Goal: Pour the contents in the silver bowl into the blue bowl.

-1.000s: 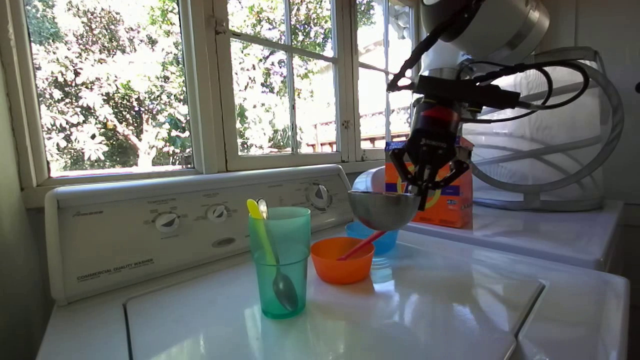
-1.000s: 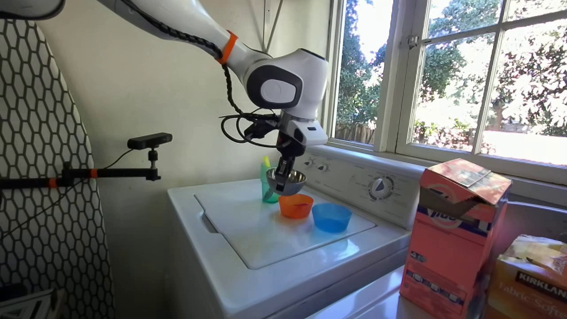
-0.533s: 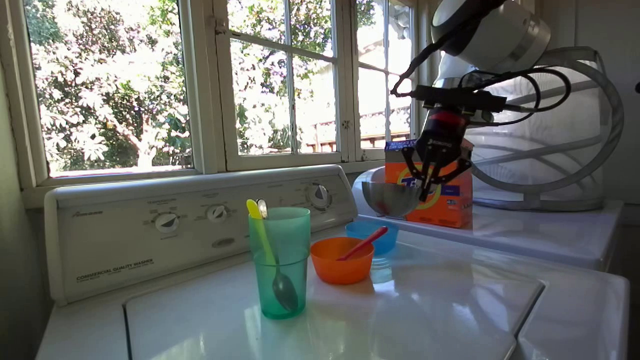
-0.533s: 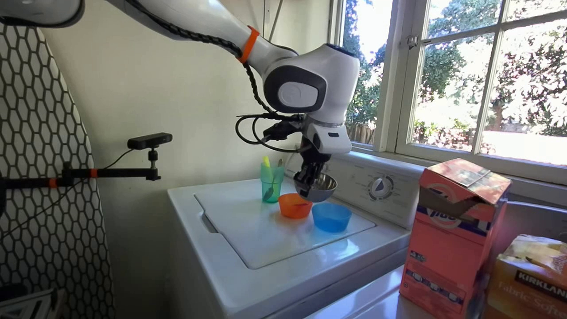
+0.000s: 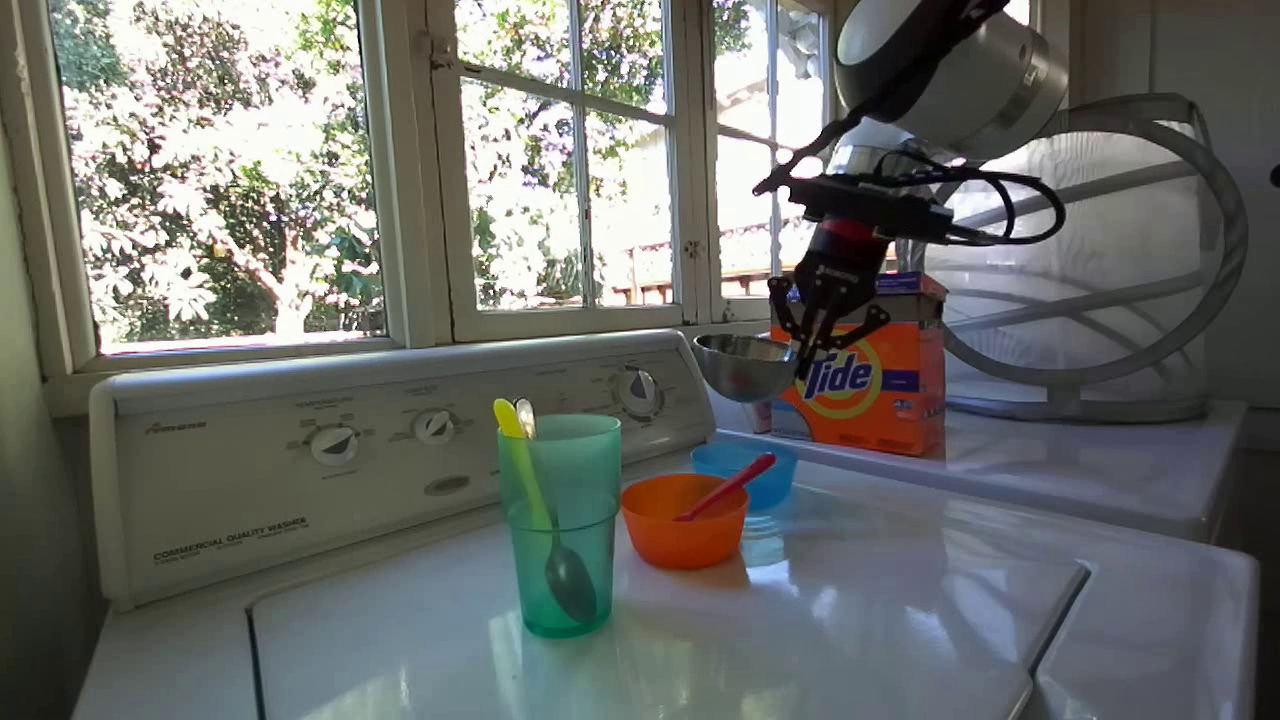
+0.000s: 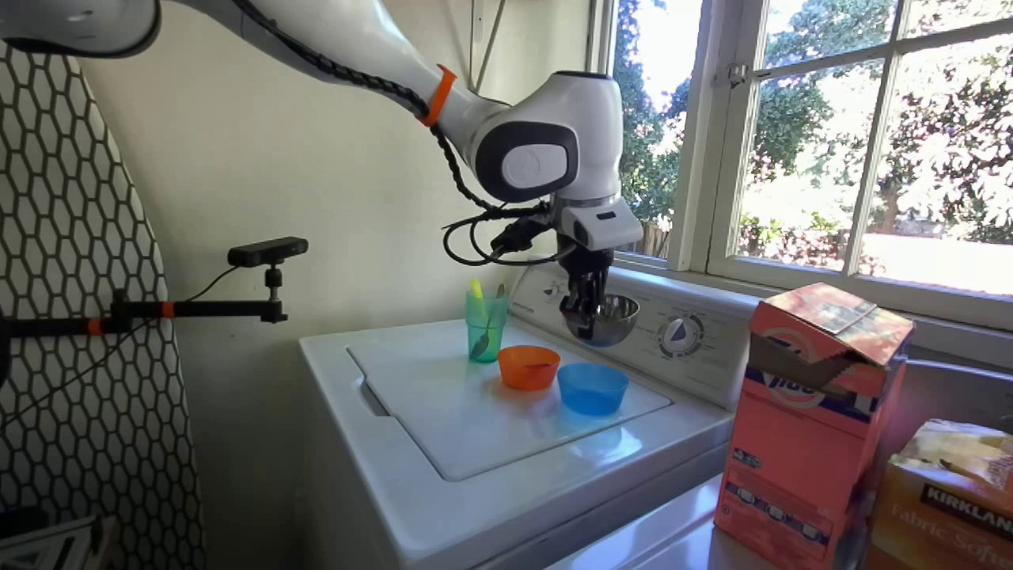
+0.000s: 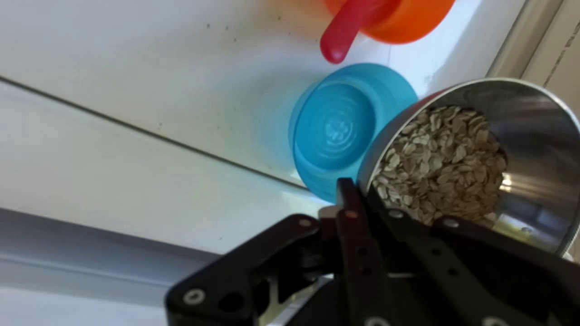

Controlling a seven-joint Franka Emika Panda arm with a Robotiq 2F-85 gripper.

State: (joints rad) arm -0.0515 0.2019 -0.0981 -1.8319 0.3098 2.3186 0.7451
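Silver bowl (image 7: 534,140) hangs at the right of the wrist view, rim clamped in the pincer (image 7: 360,191), partly covering the blue bowl (image 7: 342,131) near centre. Flakes (image 7: 439,167) inside the silver bowl show only there; the teal cup (image 5: 580,490), left of centre, only in both exterior views

The front of the washer top (image 6: 431,412) leaves room to pass, but the control panel (image 5: 390,490) backs the blue bowl (image 6: 593,389), and the orange bowl (image 6: 529,370), red handle (image 7: 346,31) jutting, blocks one side.
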